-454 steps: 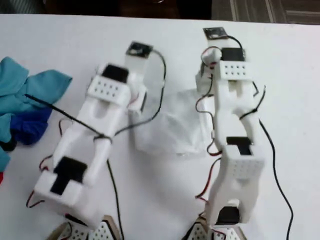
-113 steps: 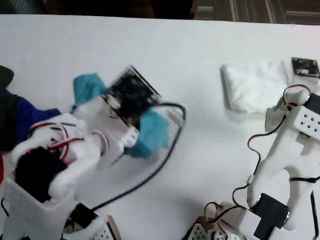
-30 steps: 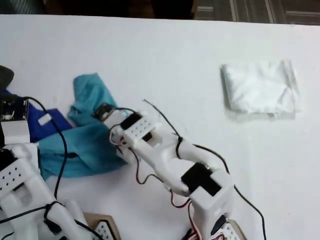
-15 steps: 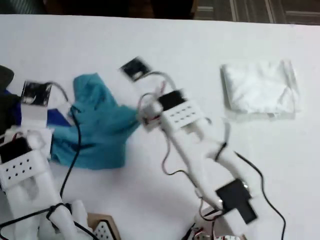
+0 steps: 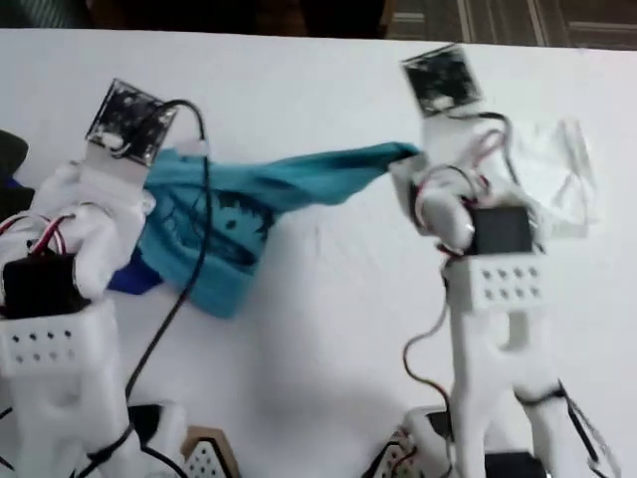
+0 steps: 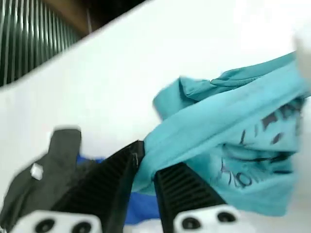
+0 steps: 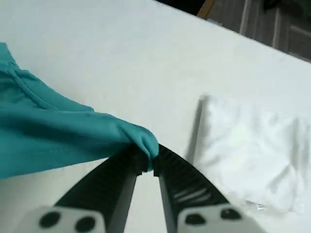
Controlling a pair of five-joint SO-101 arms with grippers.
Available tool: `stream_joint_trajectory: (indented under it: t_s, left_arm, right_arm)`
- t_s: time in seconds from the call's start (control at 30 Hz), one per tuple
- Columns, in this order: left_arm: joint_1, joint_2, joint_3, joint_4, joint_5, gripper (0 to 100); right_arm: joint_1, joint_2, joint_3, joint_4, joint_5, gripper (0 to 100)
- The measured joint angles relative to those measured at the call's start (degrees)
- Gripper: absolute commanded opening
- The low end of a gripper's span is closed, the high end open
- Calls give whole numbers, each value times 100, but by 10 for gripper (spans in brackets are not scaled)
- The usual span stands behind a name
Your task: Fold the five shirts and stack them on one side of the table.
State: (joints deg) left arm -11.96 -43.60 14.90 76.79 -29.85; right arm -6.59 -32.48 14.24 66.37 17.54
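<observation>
Soft teal shirt (image 5: 249, 199), thin jersey with a dark print on the front, pulled out into a long rumpled band between the two claws over the smooth white table (image 5: 299, 90). Left claw (image 6: 148, 167): ribbed black jaws almost together, nipping a fold of the teal edge. The printed body of the shirt spreads away from its tips and sags onto the tabletop. Right claw (image 7: 148, 162): jaws pinched tight on a bunched corner of the same shirt, the cloth running off from its tips toward the left claw. Just beyond the right claw, a white shirt (image 7: 243, 141) lies folded into a flat, slightly crinkled rectangle. Close beside the left claw, a crumpled blue shirt (image 6: 141, 208) and a black cloth (image 6: 53, 165).
</observation>
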Motion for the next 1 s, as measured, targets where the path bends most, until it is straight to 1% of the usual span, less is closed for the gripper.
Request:
stream_joint_trajectory:
  t_s: [0.1,0.23,0.3,0.47,0.6,0.73,0.87,1.0]
  left_arm:
    - [448,0,-642,396,0,50]
    - [1002,-9,-1486,1020,9,152]
    - [1240,-9,-1793,1354,167,186]
    - [1591,-18,-1908,2110,642,191]
    - [1600,-18,-1055,2215,668,193]
    - [1609,-18,273,2163,316,192]
    - [1609,-18,1732,1758,-229,192]
    - [1609,-9,2989,1081,-580,192]
  right_arm:
    - [246,-527,0,0,141,18]
    - [624,-1240,0,0,176,18]
    - [853,-1547,0,0,176,18]
    - [1292,-2136,0,97,176,18]
    - [1363,-2233,18,413,176,18]
    - [1407,-2233,413,501,211,18]
    - [1407,-2207,1257,422,510,18]
    - [1407,-2207,2400,-70,818,18]
